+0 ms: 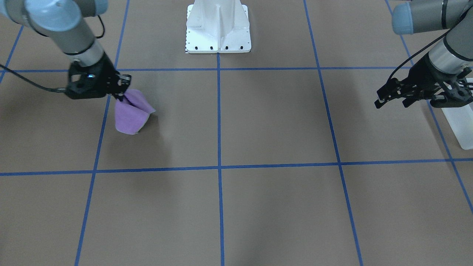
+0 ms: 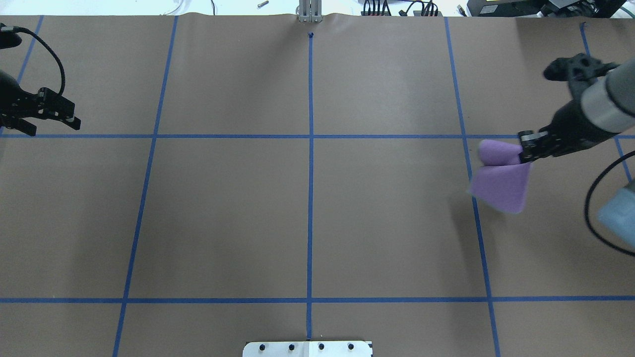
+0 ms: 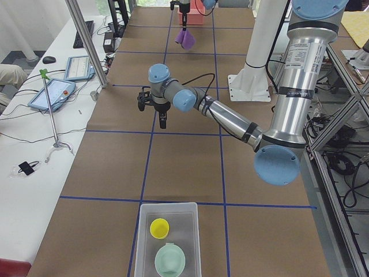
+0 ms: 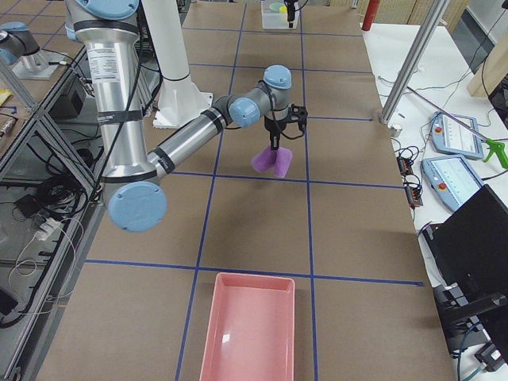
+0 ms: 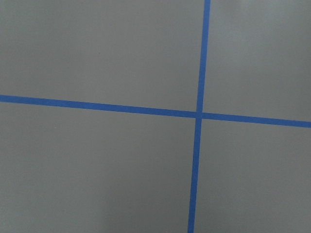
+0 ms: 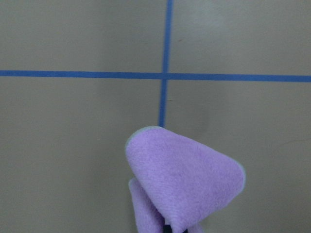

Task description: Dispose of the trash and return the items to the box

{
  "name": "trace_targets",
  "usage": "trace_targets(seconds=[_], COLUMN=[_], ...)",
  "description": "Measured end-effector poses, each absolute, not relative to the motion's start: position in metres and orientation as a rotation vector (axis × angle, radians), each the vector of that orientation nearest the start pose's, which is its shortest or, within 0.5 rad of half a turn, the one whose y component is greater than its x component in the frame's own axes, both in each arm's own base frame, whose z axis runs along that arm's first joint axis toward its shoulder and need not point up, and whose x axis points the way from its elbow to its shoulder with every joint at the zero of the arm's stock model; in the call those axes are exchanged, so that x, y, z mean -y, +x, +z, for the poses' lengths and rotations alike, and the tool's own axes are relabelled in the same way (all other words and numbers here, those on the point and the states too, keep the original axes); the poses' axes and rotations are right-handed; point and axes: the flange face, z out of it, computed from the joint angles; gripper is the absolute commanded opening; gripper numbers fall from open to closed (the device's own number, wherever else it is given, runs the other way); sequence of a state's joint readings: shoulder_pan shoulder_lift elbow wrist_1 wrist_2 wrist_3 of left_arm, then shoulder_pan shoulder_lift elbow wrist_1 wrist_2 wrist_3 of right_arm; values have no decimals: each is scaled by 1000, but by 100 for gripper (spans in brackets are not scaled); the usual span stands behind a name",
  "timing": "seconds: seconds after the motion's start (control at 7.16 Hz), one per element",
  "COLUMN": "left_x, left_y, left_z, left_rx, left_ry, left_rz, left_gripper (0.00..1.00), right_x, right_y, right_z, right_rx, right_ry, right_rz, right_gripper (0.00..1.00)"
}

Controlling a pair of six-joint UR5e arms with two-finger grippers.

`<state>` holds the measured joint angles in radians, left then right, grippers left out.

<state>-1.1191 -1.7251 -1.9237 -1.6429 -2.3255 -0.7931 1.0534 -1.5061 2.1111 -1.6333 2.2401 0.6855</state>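
My right gripper (image 1: 121,95) is shut on a folded purple cloth (image 1: 131,112) and holds it hanging above the table; the cloth also shows in the overhead view (image 2: 498,183) and the right wrist view (image 6: 182,182). My left gripper (image 1: 391,102) is open and empty, hovering beside the frosted white box (image 1: 462,122). In the exterior left view the box (image 3: 145,231) holds the yellow cup (image 3: 159,228) and the mint-green bowl (image 3: 170,259).
A pink tray (image 4: 250,325) lies at the table's end on my right side. The white metal pedestal (image 1: 218,29) stands at the robot's base. Blue tape lines cross the brown table. Tablets and cables lie on the side bench (image 3: 55,92).
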Motion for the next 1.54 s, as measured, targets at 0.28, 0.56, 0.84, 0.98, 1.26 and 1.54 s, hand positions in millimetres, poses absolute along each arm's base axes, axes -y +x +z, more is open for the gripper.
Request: trace_targets(seconds=[0.28,0.56,0.84,0.98,1.26,1.54], left_x=[506,507,507,507,507,506], left_y=[174,174,174,174,174,173], left_z=[399,401,404,405,407,412], left_rx=[-916,-913,-910,-909,-908,-903], left_ry=[19,15,11,9,6,7], left_rz=[-99,-100,-102,-102,-101,-92], left_gripper=[97,98,97,97,97,97], right_x=[461,470,463,454,442,436], right_y=[-41,56,127,152,174,176], right_z=[451,531,594,618,662,693], right_rx=[733,689,671,649,636,643], right_ry=[95,84,75,66,32,17], right_rz=[-118,-178,-193,-210,-242,-238], right_gripper=[0,0,0,0,100,100])
